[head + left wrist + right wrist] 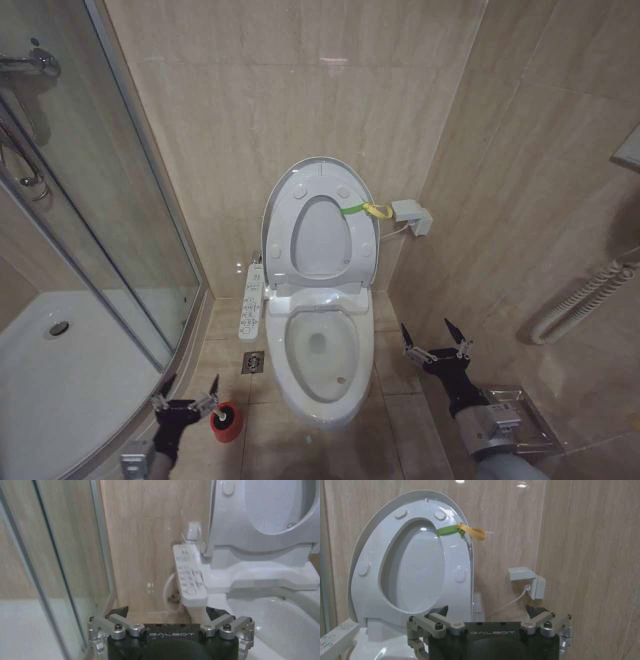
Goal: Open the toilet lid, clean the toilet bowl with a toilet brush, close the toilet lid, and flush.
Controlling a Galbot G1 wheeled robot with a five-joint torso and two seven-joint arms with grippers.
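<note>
Left arm: reached forward low at the left side of the toilet bowl [320,345], wrist level, gripper pointing ahead.
Left gripper [186,389]: fingers spread apart, holding nothing, hovering just left of the bowl's front end.
Right arm: stretched forward low at the right side of the bowl, silver forearm and black wrist angled inward toward it.
Right gripper [436,336]: fingers spread wide, holding nothing, near the bowl's right flank but apart from it.

Warm overhead light glares on glossy wall tiles [330,60].
</note>
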